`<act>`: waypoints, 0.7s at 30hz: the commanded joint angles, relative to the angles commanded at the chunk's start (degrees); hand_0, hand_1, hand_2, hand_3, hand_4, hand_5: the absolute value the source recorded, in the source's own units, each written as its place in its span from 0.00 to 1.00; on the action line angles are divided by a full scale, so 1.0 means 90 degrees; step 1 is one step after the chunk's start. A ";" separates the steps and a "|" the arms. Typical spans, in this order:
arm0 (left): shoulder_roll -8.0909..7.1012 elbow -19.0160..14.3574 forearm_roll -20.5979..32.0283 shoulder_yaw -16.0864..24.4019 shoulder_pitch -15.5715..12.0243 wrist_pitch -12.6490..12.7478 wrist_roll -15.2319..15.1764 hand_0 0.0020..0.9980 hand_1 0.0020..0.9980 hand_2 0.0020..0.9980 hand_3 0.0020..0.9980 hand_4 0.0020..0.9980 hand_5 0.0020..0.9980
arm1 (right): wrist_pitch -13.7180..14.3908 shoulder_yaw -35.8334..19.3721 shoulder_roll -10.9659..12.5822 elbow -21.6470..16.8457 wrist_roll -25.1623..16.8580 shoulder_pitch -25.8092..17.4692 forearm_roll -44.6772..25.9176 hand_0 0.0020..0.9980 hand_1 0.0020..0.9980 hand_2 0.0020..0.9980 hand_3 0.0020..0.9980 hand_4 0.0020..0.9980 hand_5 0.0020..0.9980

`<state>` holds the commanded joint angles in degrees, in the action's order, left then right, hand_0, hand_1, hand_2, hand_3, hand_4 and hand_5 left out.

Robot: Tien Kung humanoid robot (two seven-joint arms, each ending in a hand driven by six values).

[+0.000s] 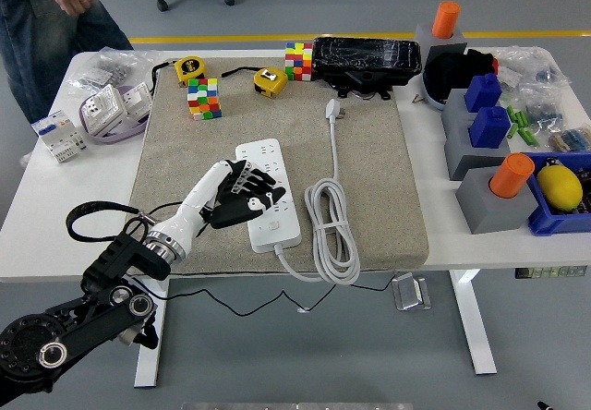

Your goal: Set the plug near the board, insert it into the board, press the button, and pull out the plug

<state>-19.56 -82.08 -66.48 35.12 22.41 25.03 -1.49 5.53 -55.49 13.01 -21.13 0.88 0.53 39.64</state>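
Left hand (233,195) on board (270,194); plug (332,108) apart

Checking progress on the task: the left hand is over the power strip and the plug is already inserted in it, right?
Not quite. The left hand is over the power strip, but the plug is not inserted: the head view shows it lying loose on the mat, beyond the strip.
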 joint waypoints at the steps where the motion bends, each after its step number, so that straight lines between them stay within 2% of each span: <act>1: 0.0003 -0.0003 0.0002 0.0006 -0.0002 -0.0003 0.0001 0.48 0.54 0.52 0.52 0.80 0.43 | 0.0000 0.0003 -0.0002 0.0002 0.0000 -0.0002 -0.0003 0.61 0.65 0.67 0.56 0.95 0.51; 19: -0.0052 -0.0077 -0.0092 0.0038 0.0034 -0.0037 0.0059 0.45 0.54 0.52 0.52 0.80 0.43 | -0.0001 0.0032 0.0013 0.0004 0.0000 -0.0002 -0.0013 0.61 0.65 0.67 0.56 0.95 0.51; 20: -0.0063 -0.0097 -0.0133 0.0050 0.0038 -0.0043 0.0078 0.31 0.45 0.52 0.57 0.81 0.43 | -0.0002 0.0037 0.0014 0.0003 0.0000 0.0000 -0.0013 0.61 0.65 0.67 0.56 0.95 0.51; 21: -0.0074 -0.0120 -0.0195 0.0065 0.0041 -0.0057 0.0111 0.31 0.45 0.52 0.57 0.81 0.43 | -0.0002 0.0042 0.0017 0.0000 0.0000 0.0002 -0.0014 0.61 0.65 0.67 0.56 0.95 0.51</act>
<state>-20.22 -83.16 -68.23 35.70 22.78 24.52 -0.48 5.51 -55.11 13.16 -21.13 0.88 0.55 39.51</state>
